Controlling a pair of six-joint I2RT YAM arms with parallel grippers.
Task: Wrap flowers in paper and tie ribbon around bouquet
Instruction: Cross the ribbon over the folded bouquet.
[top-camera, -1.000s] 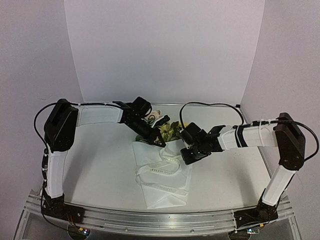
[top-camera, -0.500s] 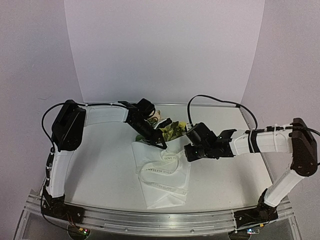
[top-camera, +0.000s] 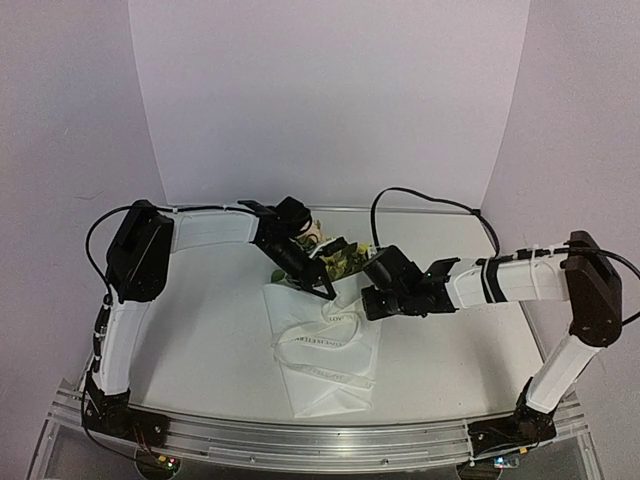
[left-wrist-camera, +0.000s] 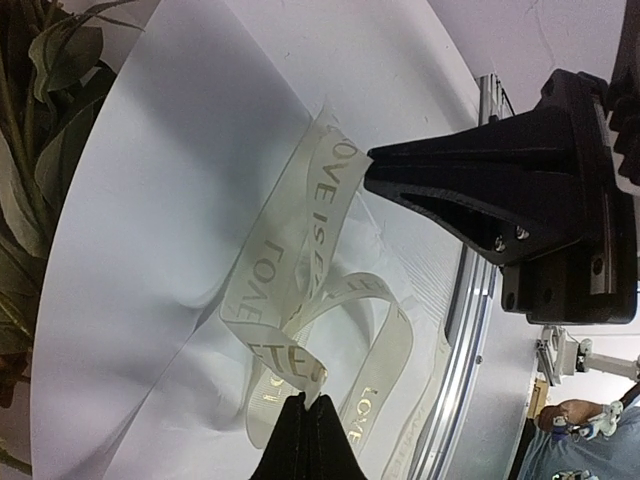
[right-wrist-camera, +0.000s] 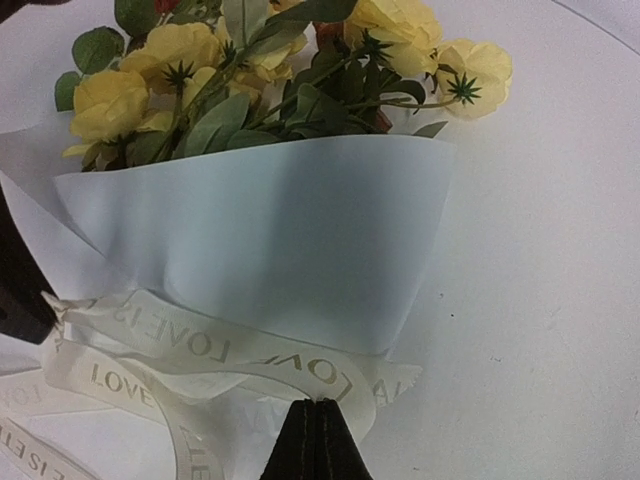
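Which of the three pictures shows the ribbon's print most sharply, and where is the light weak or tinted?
Left wrist view: ribbon print sharpest, though leaves at the left edge fall into shadow. Right wrist view: print readable, flowers well lit, paper with a bluish cast. Top external view: soft, print barely legible, light even.

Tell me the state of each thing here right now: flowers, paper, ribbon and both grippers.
flowers: wrapped, heads sticking out of the open end.
paper: rolled into a cone around the stems, lying down.
ribbon: loose, looped across the paper, not tied.
left gripper: shut on the ribbon.
right gripper: shut on the ribbon.
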